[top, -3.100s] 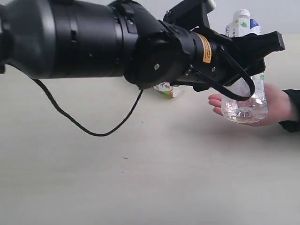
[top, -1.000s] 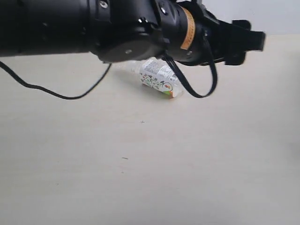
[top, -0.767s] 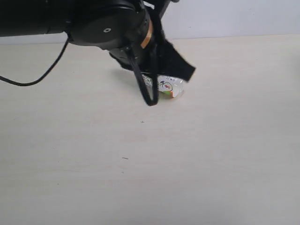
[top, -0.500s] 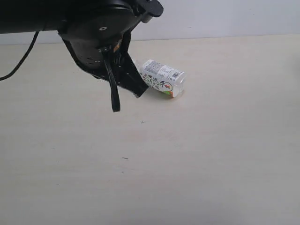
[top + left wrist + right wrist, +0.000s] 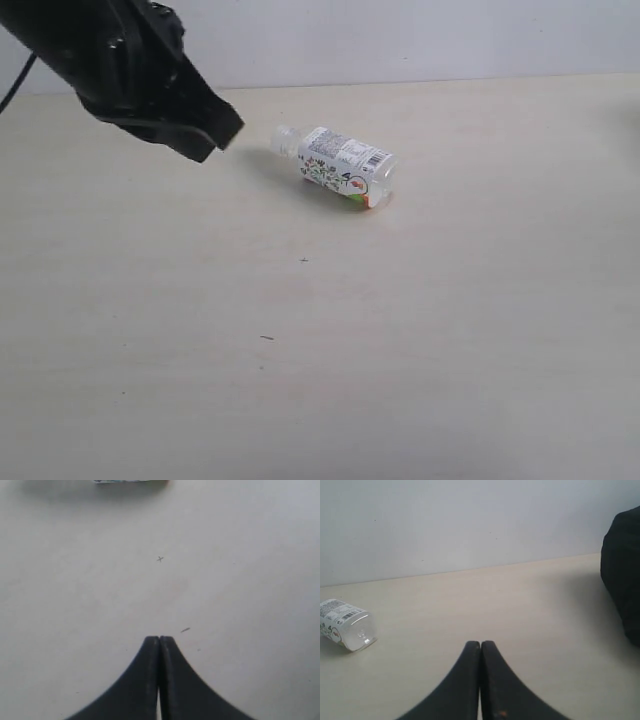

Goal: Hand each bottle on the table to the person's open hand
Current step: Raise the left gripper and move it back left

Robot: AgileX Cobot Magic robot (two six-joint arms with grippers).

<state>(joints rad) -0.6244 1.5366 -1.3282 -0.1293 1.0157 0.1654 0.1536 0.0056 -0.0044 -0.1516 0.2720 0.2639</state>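
Bottle (image 5: 335, 178), floral label, lies on its side just above mid-frame, neck toward the upper left. Why there? asks the desk.

Photographer: Nothing grips it, so it simply rests on the table (image 5: 400, 350). The left gripper (image 5: 159, 647), up in the frame's upper left, and the right gripper (image 5: 480, 650) both show fingers pressed together, empty. No person's open hand is visible, so a pickup likely comes first.

Left black two-fingered pincer (image 5: 159, 640) has its tapered fingers pressed flat together, holding nothing. Right black two-fingered pincer (image 5: 480, 644) is likewise closed and empty. A bulky black robot arm (image 5: 120, 60) slants down from the exterior view's upper left corner
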